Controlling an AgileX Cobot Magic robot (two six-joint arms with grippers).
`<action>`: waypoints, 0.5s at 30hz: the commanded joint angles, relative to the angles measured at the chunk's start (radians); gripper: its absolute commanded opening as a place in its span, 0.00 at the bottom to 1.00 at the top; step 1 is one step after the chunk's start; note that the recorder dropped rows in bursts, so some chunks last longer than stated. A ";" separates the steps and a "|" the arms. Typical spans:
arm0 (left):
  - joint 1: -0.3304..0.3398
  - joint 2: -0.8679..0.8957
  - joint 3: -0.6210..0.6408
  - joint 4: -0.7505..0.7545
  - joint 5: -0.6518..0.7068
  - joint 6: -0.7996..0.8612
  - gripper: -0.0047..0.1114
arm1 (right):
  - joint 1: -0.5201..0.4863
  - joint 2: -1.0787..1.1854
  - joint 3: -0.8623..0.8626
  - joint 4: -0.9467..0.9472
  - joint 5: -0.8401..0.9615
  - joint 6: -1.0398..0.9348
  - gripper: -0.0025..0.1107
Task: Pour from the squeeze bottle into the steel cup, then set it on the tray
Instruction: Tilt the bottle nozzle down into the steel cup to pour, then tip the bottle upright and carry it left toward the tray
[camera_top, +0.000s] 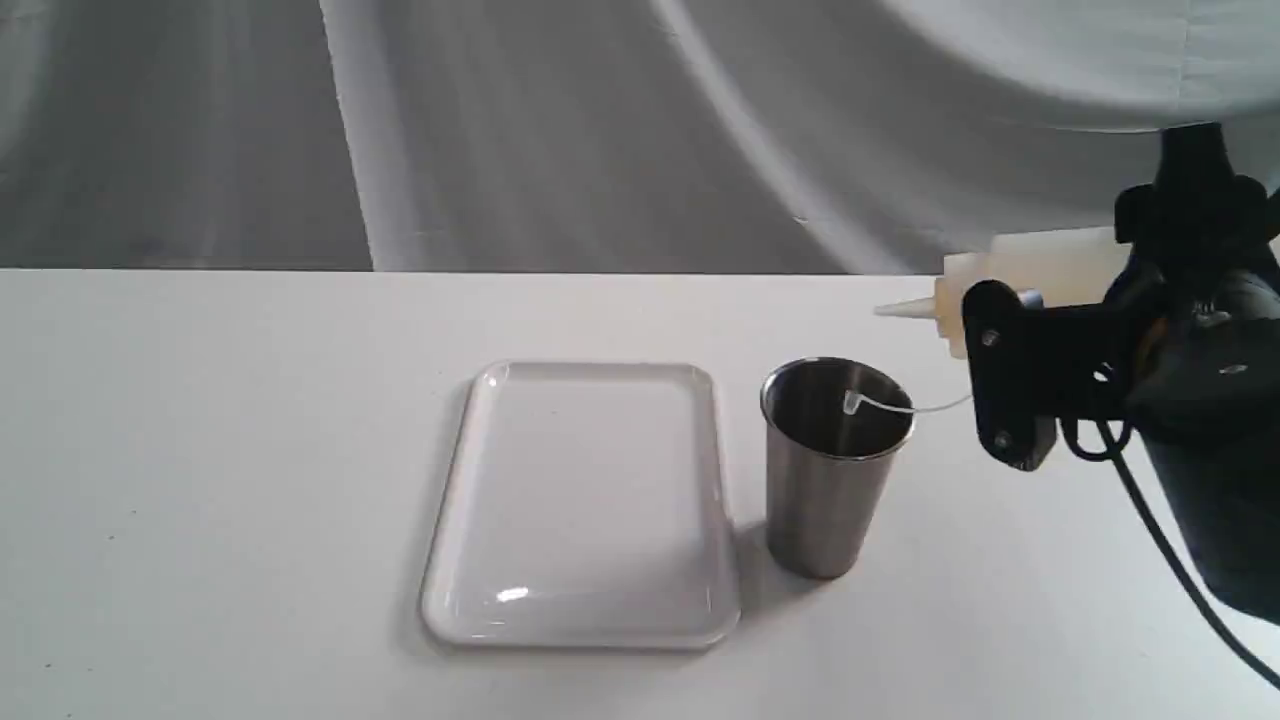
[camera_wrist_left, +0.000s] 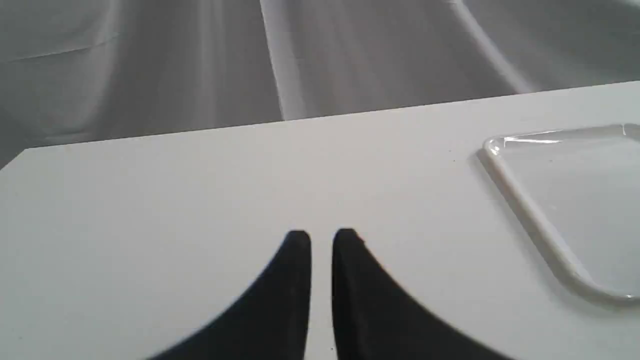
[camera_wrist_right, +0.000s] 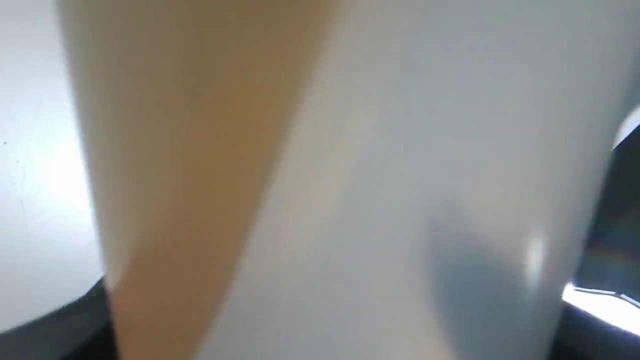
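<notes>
Lying sideways in right pincer (camera_top: 1005, 320), translucent whitish squeeze bottle (camera_top: 1040, 265), amber liquid (camera_wrist_right: 200, 150) inside

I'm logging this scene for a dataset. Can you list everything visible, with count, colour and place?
tray: one, glossy white, flat on table, left of cup
steel cup: one, brushed steel, upright beside tray
squeeze bottle: one, whitish with amber liquid, held sideways, nozzle higher than cup rim
table: one, white, under everything
backdrop cloth: one, grey-white, behind table
right tool: one, black, gripping bottle
left tool: one, black, nearly closed, over bare table
</notes>
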 joint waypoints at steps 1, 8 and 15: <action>-0.001 -0.005 0.004 0.002 -0.007 -0.002 0.11 | -0.006 -0.008 -0.004 -0.030 -0.005 0.093 0.02; -0.001 -0.005 0.004 0.002 -0.007 -0.002 0.11 | -0.006 -0.008 -0.004 0.014 -0.058 0.288 0.02; -0.001 -0.005 0.004 0.002 -0.007 -0.002 0.11 | -0.006 -0.008 -0.004 0.026 -0.065 0.640 0.02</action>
